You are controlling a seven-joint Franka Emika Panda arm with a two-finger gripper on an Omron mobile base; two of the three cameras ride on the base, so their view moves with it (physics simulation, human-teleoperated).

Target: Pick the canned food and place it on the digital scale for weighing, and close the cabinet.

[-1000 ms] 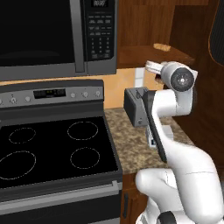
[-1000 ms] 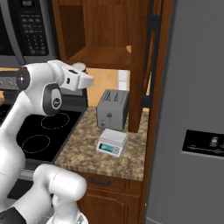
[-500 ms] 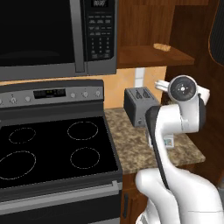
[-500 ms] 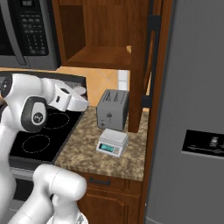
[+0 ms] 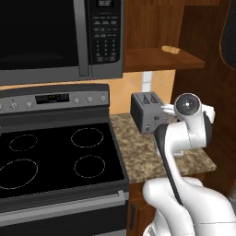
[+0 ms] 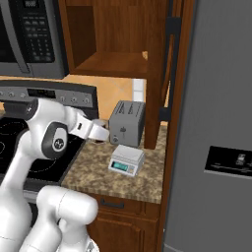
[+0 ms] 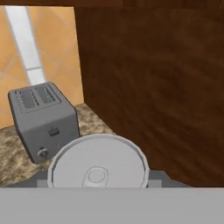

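- The arm has swung down from shelf height over the last second. A second ago its hand was up by the cabinet shelf; now it sits low over the tabletop, just left of the toaster in the right base view.
- The pincer is closed on the canned food. In the hand view the can's pale round top sits between the two finger tips, hiding much of them, so the grip is narrowed onto the can rather than fully shut.
- The canned food has therefore left the shelf and rides with the hand, above the tabletop near the toaster's front corner. It is not yet on anything.
- The digital scale stands on the tabletop in front of the toaster with its flat top bare. In the right base view it lies to the right of the hand and nearer the tabletop's front edge.
- What this means: the pick looks done and the carry is under way. The placing step is still ahead, and the hand must go across to the scale and down, keeping clear of the toaster.
- The cabinet door stands open, edge-on beside the fridge, with its dark bar handle facing out, so the closing is still to do.
- The tan biscuit lies on the shelf, apart from all this.
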